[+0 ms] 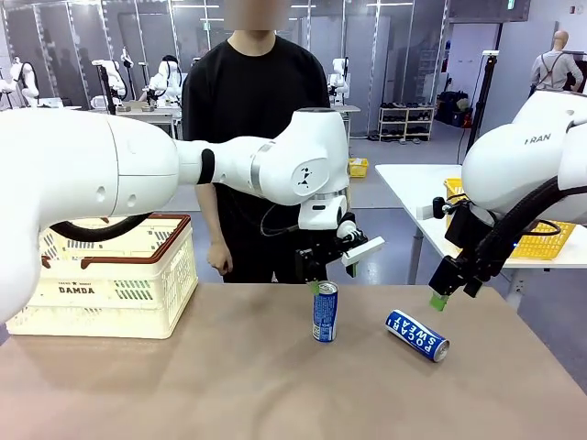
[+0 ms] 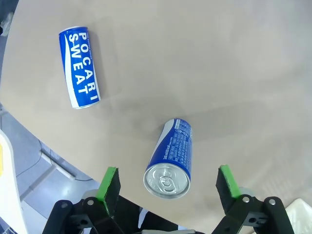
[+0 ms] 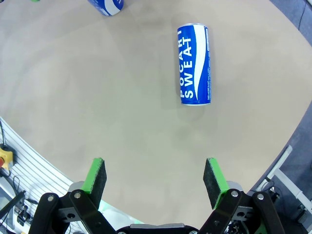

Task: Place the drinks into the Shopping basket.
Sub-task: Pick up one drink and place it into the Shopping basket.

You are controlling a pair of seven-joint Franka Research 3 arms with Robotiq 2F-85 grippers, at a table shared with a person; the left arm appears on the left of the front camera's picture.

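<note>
Tabletop (image 1: 229,385) tan, upright can (image 1: 325,312), lying can (image 1: 416,335); left tool (image 2: 167,170), right tool (image 3: 155,163) agape; lab (image 1: 413,82) beyond.

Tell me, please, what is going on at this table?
Two robot arms are set to collect drinks. The left gripper hangs open above the upright can, and the right gripper hangs open near the can lying on its side. Neither can is held. The Shopping basket sits left on the table; the person stands behind.
</note>
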